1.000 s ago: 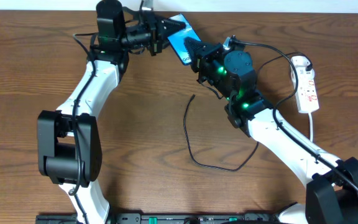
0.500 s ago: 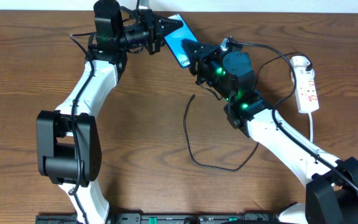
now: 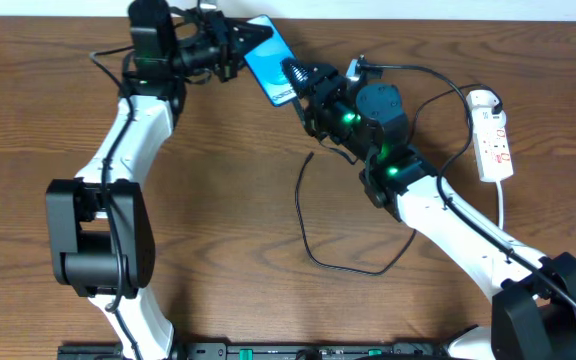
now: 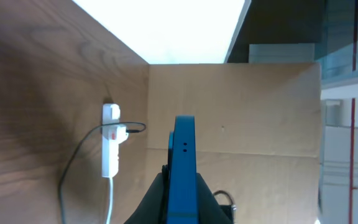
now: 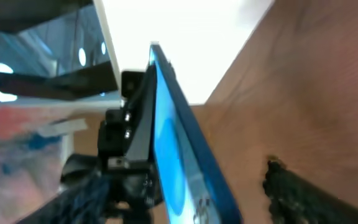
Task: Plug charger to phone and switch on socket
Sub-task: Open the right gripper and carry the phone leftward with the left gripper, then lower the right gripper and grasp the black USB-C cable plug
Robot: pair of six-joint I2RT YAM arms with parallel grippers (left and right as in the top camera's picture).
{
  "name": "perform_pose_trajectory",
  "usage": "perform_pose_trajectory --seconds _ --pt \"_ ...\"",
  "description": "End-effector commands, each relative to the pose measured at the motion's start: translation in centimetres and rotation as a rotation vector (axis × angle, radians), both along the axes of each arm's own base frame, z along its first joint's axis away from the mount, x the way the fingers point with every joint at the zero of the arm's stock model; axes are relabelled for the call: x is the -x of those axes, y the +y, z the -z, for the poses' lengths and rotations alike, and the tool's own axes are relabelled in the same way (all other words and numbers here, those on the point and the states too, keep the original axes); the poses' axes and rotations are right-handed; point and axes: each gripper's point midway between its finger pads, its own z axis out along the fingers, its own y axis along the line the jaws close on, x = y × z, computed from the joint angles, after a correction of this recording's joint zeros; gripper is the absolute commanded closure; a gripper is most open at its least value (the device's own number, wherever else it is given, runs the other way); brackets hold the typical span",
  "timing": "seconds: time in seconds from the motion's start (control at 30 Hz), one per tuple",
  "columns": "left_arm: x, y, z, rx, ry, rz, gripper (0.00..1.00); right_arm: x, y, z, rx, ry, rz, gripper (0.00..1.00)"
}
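The phone [image 3: 271,62], with its bright blue screen, is lifted off the table at the back, and my left gripper [image 3: 246,40] is shut on its upper end. In the left wrist view the phone [image 4: 184,143] stands edge-on between the fingers of the left gripper [image 4: 182,186]. My right gripper [image 3: 296,80] is open at the phone's lower end. In the right wrist view the phone [image 5: 166,143] passes between the spread right gripper [image 5: 185,199], with a gap to the dark finger [image 5: 294,190]. The charger [image 3: 299,205] lies loose on the table, its tip pointing up toward the right gripper. The socket [image 3: 495,135] lies at the right.
A white cord [image 3: 501,205] runs down from the socket toward the front. Thicker black cables [image 3: 438,85] arc from the right arm toward the socket. The socket [image 4: 110,146] and its cord also show in the left wrist view. The table's back edge runs just behind the phone.
My right gripper has opened and let go of the phone. My left arm has carried the phone to the left and slightly toward the back.
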Motion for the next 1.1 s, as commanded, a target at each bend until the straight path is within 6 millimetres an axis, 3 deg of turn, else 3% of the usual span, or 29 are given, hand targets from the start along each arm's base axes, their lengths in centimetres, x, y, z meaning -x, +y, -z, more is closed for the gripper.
perform_pose_trajectory --seconds 0.0,0.07,0.43,0.67,1.07 --pt "0.9 1.1 -2.0 -0.023 -0.139 0.063 0.93 -0.3 -1.0 1.3 0.177 -0.1 -0.031 0.06" --pt "1.1 1.8 -2.1 -0.03 -0.168 0.075 0.92 -0.3 -1.6 2.6 0.24 -0.086 -0.043 0.01" --pt "2.3 4.1 -2.3 -0.036 -0.245 0.143 0.93 0.9 -5.0 9.3 0.532 0.033 -0.109 0.01" --pt "2.5 4.9 -2.4 -0.041 -0.275 0.155 0.93 2.8 -5.4 11.8 0.686 0.022 -0.236 0.24" --pt "2.4 5.7 -1.9 -0.045 -0.281 0.152 0.93 4.1 -3.9 15.5 0.664 0.106 -0.381 0.46"
